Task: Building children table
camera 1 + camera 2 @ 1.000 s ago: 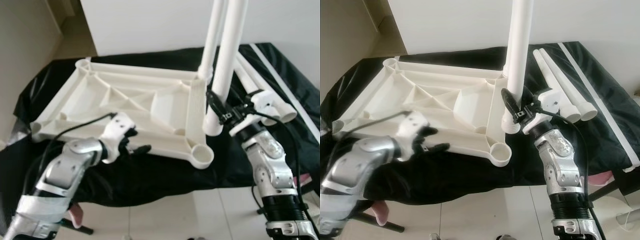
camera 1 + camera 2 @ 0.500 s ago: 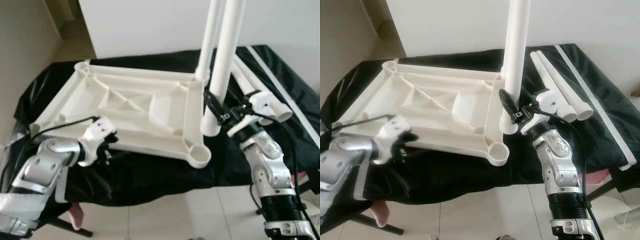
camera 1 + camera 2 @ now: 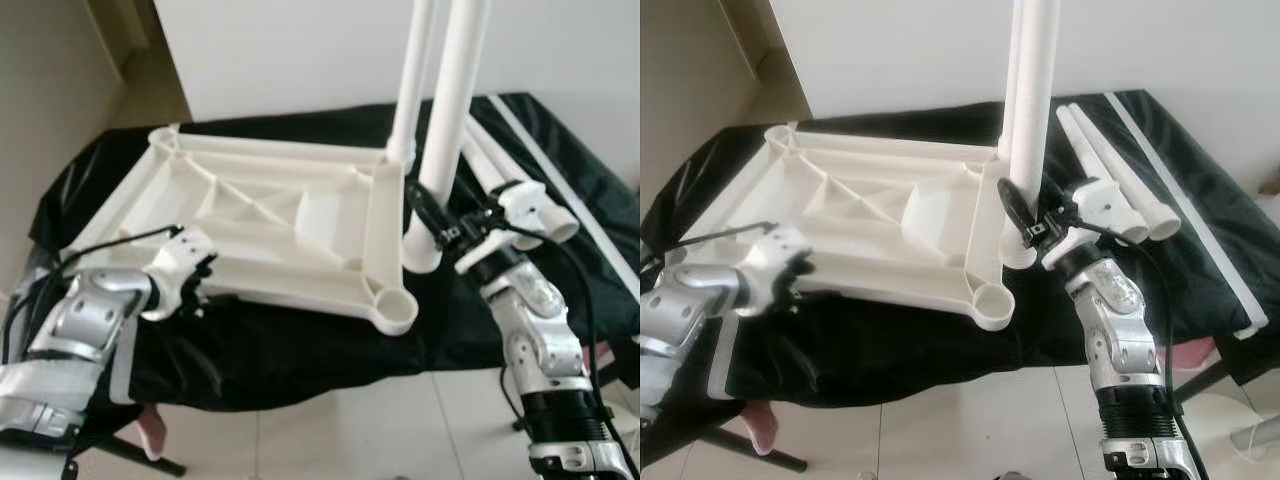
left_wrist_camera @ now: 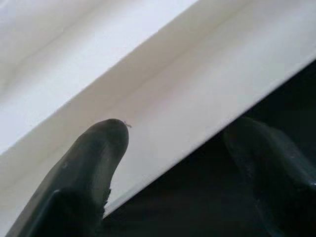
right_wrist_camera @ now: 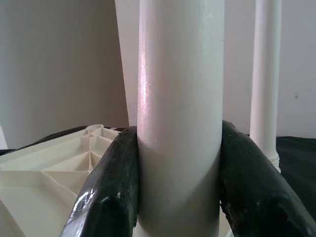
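**Leg in hand, socket waiting**

The white table top (image 3: 270,215) lies upside down on a desk (image 3: 300,350) draped in black cloth, ribs and corner sockets facing up, which is the sensible way to have it when legs go in from above. One leg (image 3: 410,80) already stands upright in the far corner on the robot's right. The near corner socket (image 3: 397,308) on that side is open and empty.

The right gripper (image 3: 1025,225) holds a second leg (image 3: 1028,120) nearly vertical, its jaws closed around the tube low down, one finger (image 5: 106,192) on each side of it. The leg's bottom end hangs just beside the table top's right edge, between the standing leg and the empty socket, not yet over the hole. I judge it needs to come toward the near corner before being lowered.

The left gripper (image 3: 195,285) sits at the near long rim of the table top, probably to steady it. Its jaws are parted, one finger (image 4: 94,163) against the rim's white face, the other over the black cloth below; they are not clamping.

Two spare legs (image 3: 1120,175) lie on the cloth to the right.
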### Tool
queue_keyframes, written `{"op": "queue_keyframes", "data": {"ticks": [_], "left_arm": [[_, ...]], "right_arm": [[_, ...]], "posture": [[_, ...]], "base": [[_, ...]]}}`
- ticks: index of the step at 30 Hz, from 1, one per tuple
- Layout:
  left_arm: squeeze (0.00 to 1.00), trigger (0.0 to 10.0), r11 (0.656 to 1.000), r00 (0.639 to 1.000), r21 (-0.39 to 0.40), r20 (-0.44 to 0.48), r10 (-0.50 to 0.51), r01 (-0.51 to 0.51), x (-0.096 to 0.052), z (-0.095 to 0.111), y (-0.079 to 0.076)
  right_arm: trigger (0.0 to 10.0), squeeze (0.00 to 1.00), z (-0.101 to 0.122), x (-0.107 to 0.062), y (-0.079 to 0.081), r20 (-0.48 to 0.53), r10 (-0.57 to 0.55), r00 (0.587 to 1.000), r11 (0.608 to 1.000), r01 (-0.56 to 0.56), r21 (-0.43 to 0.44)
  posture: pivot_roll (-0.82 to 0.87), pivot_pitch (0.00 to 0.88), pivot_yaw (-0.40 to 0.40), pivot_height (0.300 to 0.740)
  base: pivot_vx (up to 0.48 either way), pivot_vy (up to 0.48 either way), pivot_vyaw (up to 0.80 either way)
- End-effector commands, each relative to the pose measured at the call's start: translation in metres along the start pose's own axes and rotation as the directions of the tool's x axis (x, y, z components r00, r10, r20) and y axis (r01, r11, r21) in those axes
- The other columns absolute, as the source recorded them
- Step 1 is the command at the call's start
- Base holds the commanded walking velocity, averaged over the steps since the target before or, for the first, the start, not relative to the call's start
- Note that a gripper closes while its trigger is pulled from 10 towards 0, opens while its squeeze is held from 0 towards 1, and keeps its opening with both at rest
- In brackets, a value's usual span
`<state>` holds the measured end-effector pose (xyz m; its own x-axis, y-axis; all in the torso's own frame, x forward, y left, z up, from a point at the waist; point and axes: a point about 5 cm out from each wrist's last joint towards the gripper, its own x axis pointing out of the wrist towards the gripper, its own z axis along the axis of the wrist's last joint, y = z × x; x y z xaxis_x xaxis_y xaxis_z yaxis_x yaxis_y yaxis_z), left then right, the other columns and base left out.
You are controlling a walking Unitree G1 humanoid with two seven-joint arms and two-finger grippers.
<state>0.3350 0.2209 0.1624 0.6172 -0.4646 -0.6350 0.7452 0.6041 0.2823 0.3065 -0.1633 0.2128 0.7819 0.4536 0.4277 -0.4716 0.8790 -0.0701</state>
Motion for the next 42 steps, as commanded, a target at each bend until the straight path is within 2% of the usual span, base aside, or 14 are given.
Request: {"op": "queue_keyframes", "data": {"ticks": [1,4,12,20,23,24,26,30,32,33,35,37,41,42], "left_arm": [[0.0,10.0,0.958,0.958,0.02,-0.016,0.287,-0.287,-0.001,-0.003,0.018],[0.0,10.0,0.898,0.907,0.141,-0.009,0.422,-0.417,-0.001,0.009,0.036],[0.0,10.0,0.825,0.859,0.265,0.029,0.511,-0.499,0.017,0.038,0.046],[0.0,10.0,0.771,0.827,0.317,0.094,0.554,-0.552,0.032,0.067,0.047],[0.0,10.0,0.716,0.791,0.353,0.144,0.595,-0.603,0.04,0.089,0.045],[0.0,10.0,0.716,0.791,0.353,0.144,0.595,-0.603,0.04,0.089,0.045],[0.0,10.0,0.659,0.756,0.394,0.174,0.631,-0.64,0.041,0.099,0.047],[0.0,10.0,0.651,0.75,0.395,0.182,0.636,-0.648,0.041,0.103,0.047],[0.0,10.0,0.558,0.717,0.511,0.184,0.673,-0.654,0.036,0.104,0.052],[0.0,10.0,0.558,0.717,0.511,0.184,0.673,-0.654,0.036,0.104,0.052],[0.0,10.0,0.478,0.688,0.591,0.191,0.7,-0.65,0.031,0.103,0.057],[0.0,10.0,0.442,0.671,0.622,0.187,0.717,-0.646,0.026,0.099,0.063],[0.0,10.0,0.435,0.664,0.623,0.186,0.724,-0.65,0.021,0.098,0.066],[0.0,10.0,0.479,0.677,0.577,0.186,0.712,-0.662,0.021,0.099,0.066]], "right_arm": [[10.0,0.0,0.002,0.001,0.001,0.009,0.005,1.0,1.0,-0.005,0.002],[10.0,0.0,0.001,0.002,0.001,0.009,0.004,1.0,1.0,-0.004,0.002],[10.0,0.0,0.001,0.004,0.003,0.015,0.007,1.0,1.0,-0.007,0.012],[10.0,0.0,0.0,0.001,0.009,0.01,0.019,1.0,1.0,-0.02,0.025],[10.0,0.0,-0.002,0.001,0.014,0.005,0.036,0.999,0.999,-0.036,0.035],[10.0,0.0,-0.002,0.001,0.014,0.005,0.036,0.999,0.999,-0.036,0.035],[10.0,0.0,-0.003,0.001,0.017,0.004,0.043,0.999,0.998,-0.043,0.039],[10.0,0.0,-0.003,0.001,0.018,0.004,0.046,0.999,0.998,-0.046,0.04],[10.0,0.0,-0.003,0.0,0.02,-0.001,0.054,0.999,0.998,-0.054,0.043],[10.0,0.0,-0.003,0.0,0.02,-0.001,0.054,0.999,0.998,-0.054,0.043],[10.0,0.0,-0.003,-0.001,0.022,-0.005,0.058,0.998,0.997,-0.057,0.044],[10.0,0.0,-0.004,-0.003,0.021,-0.011,0.053,0.999,0.998,-0.053,0.032],[10.0,0.0,-0.004,-0.005,0.02,-0.015,0.043,0.999,0.999,-0.043,0.02],[10.0,0.0,-0.004,-0.007,0.019,-0.017,0.031,0.999,0.999,-0.03,0.014]], "posture": [[-0.03,0.073,0.022,0.74],[-0.02,0.078,0.019,0.74],[-0.03,0.082,0.025,0.74],[-0.04,0.084,0.03,0.74],[-0.04,0.088,0.029,0.74],[-0.04,0.088,0.029,0.74],[-0.05,0.091,0.027,0.74],[-0.05,0.091,0.027,0.74],[-0.06,0.098,0.028,0.74],[-0.06,0.098,0.028,0.74],[-0.06,0.102,0.03,0.74],[-0.06,0.104,0.03,0.74],[-0.07,0.108,0.031,0.74],[-0.07,0.109,0.03,0.74]], "base": [[0.0,0.0,0.0],[0.0,0.0,0.0],[0.0,0.0,0.0],[0.0,0.0,0.0],[0.0,0.0,0.0],[0.0,0.0,0.0],[0.0,0.0,0.0],[0.0,0.0,0.0],[0.0,0.0,0.0],[0.0,0.0,0.0],[0.0,0.0,0.0],[0.0,0.0,0.0],[0.0,0.0,0.0],[0.0,0.0,0.0]]}}
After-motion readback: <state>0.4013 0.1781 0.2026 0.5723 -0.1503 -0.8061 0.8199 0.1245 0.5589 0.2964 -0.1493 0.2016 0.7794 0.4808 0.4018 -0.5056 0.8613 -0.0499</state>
